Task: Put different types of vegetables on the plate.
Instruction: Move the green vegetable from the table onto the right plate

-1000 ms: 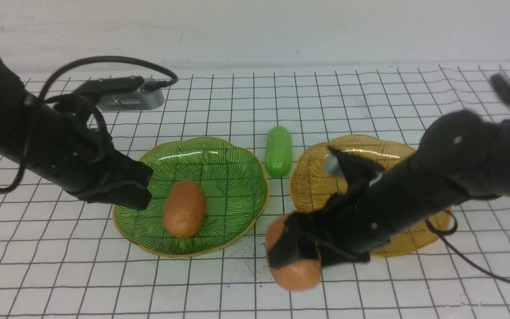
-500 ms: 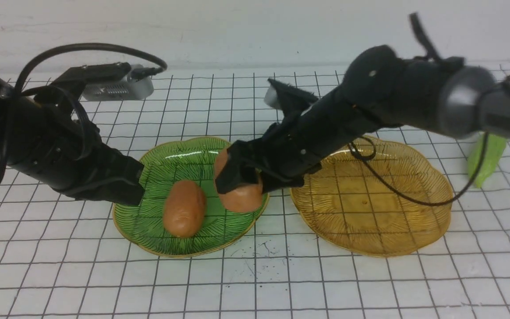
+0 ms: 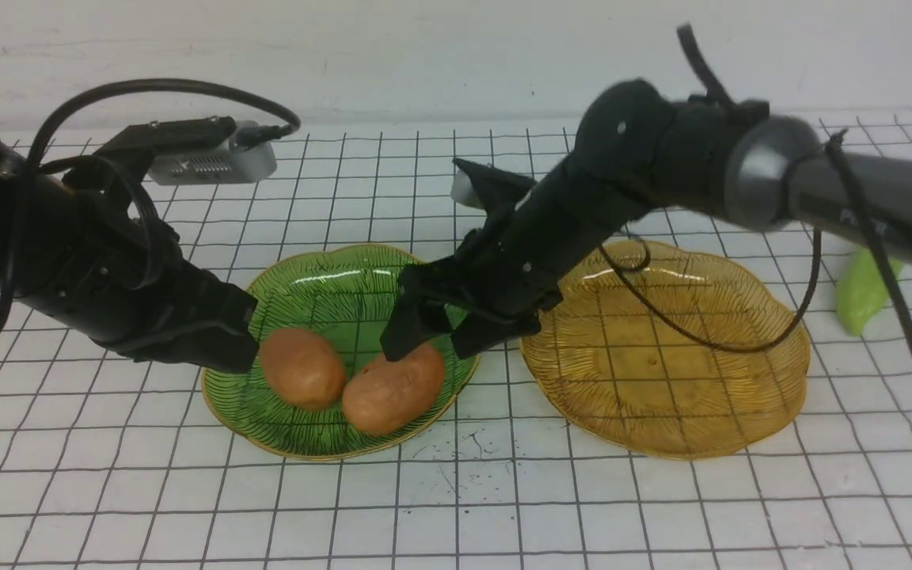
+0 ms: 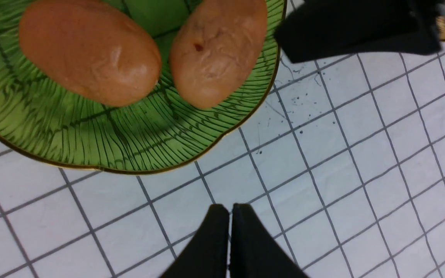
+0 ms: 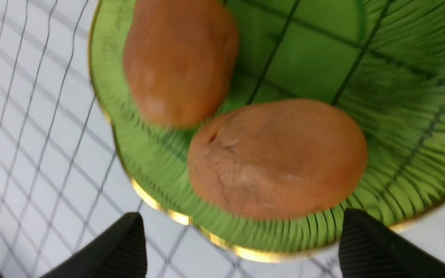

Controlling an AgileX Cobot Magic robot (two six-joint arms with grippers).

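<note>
Two orange-brown potatoes lie side by side on the green plate [image 3: 305, 273]: one on the left [image 3: 302, 368] and one on the right [image 3: 393, 388], just touching. My right gripper [image 3: 428, 348] hangs open directly over the right potato [image 5: 276, 158], its fingers apart and holding nothing. The left gripper [image 3: 226, 340] is shut and empty at the green plate's left rim, well above the table. A pointed green gourd [image 3: 860, 293] lies on the table at the far right, partly behind the right arm.
An amber glass plate [image 3: 662, 348] with nothing on it sits just right of the green one. The right arm stretches across above the amber plate's back edge, with a cable hanging over it. A white gridded mat [image 3: 456, 491] covers the table.
The right gripper carried a potato from the front of the table to the green plate and let it go. The first potato shifted left. The left arm barely moved.
</note>
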